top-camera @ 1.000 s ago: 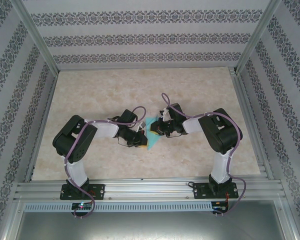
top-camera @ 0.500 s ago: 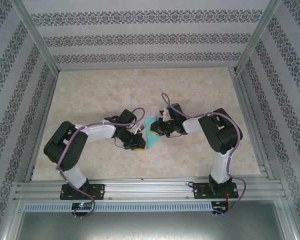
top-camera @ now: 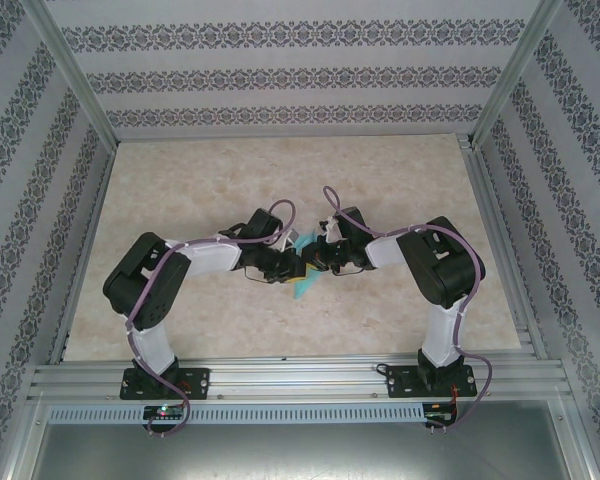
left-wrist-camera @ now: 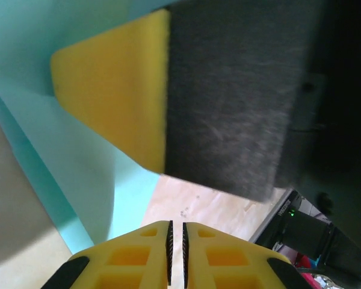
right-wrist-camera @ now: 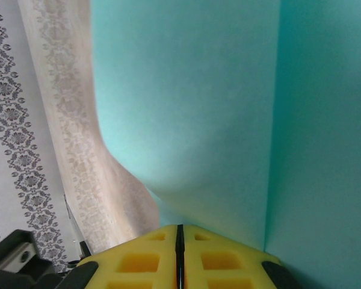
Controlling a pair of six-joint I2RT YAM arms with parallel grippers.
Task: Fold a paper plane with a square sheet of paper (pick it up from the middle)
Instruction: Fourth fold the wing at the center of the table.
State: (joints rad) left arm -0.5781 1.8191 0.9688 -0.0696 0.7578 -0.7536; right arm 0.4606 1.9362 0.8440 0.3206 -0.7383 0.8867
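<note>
— Two hands meeting mid-worktop [top-camera: 200, 180], right? Left hand [top-camera: 292, 267] in from the left, right hand [top-camera: 310, 261] in from the right, tips nearly touching.
— Yes. Sheet of paper [top-camera: 302, 288] sits between them. From above it reads as a thin teal sliver pointing toward the near edge.
— Right hand state?
— Right wrist view: fingers [right-wrist-camera: 138, 262] pressed together, teal sheet [right-wrist-camera: 186, 108] comes straight out from between them, so it is pinching the paper. One straight crease [right-wrist-camera: 272, 120] runs up its right part. The left edge curls over the worktop.
— Left?
— Left wrist view: yellow fingers [left-wrist-camera: 138, 259] closed down to a hairline slit. Paper [left-wrist-camera: 87, 180] passes just left of them, a folded layer showing. Paper in the slit or not, cannot tell.
— And above them?
— Blurred grey block [left-wrist-camera: 228, 102] with a yellow pad [left-wrist-camera: 114, 90], close to the lens, lying against the paper.
— Paper touching the worktop?
— Cannot tell.
</note>
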